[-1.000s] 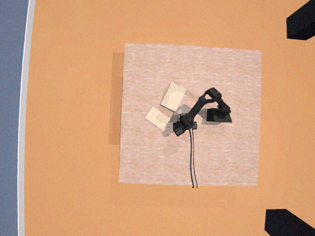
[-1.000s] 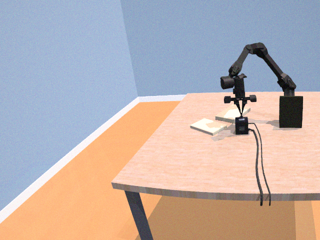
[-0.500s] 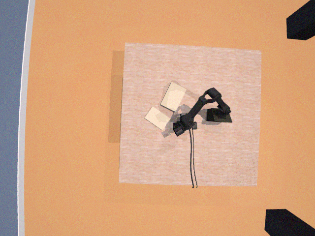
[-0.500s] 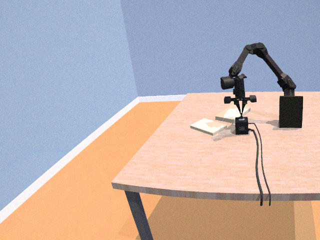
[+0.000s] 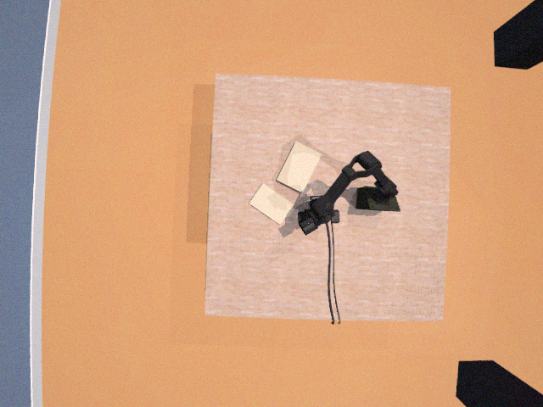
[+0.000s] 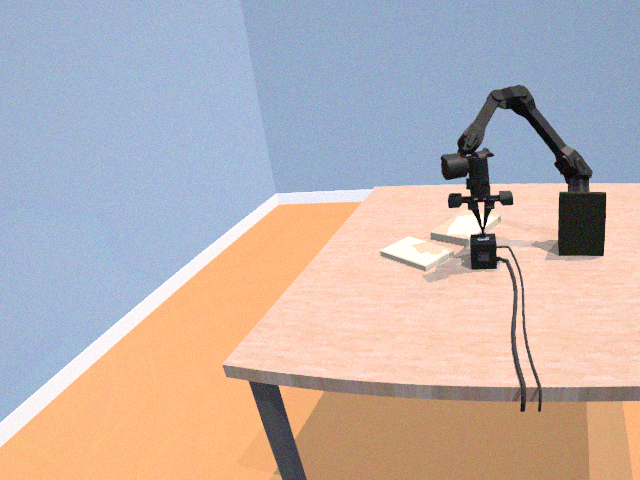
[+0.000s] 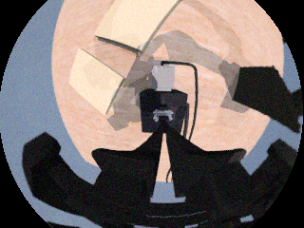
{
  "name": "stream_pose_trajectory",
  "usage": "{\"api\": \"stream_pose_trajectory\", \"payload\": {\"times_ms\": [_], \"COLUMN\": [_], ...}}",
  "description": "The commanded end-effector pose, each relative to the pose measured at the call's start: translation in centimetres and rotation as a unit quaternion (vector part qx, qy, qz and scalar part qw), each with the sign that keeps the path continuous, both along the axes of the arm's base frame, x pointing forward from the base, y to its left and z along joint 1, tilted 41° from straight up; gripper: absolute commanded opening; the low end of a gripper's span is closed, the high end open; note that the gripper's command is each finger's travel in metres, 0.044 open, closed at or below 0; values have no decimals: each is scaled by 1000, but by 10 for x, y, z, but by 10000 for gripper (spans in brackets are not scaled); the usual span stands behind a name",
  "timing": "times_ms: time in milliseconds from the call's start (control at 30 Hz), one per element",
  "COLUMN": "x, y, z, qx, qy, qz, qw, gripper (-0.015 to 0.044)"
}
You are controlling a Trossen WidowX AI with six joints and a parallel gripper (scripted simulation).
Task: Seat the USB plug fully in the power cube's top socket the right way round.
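Pale wooden table [image 6: 361, 330] beneath our gripper [image 6: 482, 230], jaws pinching the USB plug [image 7: 163, 116] atop the power cube [image 6: 483, 253].

The arm [image 6: 537, 124] arches high and points its tool [image 6: 482, 229] straight down (fingers pinched nearly together on the USB plug [image 6: 483, 237]).

A small black power cube [image 6: 483, 251] sits near the middle of the pale wooden table [image 6: 392, 330]. Two flat cream slabs [image 6: 416, 252] [image 6: 464, 227] lie just beside it toward the left edge. The dark block base [image 6: 581, 223] stands right of it. Two black cables [image 6: 519, 330] run from it over the near edge, apparently untangled.
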State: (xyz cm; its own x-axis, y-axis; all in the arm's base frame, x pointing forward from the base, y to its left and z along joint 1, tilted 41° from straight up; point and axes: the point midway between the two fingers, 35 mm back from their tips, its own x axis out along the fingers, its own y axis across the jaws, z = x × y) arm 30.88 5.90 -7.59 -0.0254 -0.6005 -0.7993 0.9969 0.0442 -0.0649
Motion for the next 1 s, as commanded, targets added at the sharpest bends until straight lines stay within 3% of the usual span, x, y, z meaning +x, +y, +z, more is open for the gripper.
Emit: {"api": "stream_pose_trajectory", "payload": {"times_ms": [0, 967], "x": [0, 0], "y": [-1, -3], "z": [-1, -3], "qx": [-1, -1], "qy": [0, 0], "qz": [2, 2], "qw": [1000, 1000], "gripper": [0, 0]}}
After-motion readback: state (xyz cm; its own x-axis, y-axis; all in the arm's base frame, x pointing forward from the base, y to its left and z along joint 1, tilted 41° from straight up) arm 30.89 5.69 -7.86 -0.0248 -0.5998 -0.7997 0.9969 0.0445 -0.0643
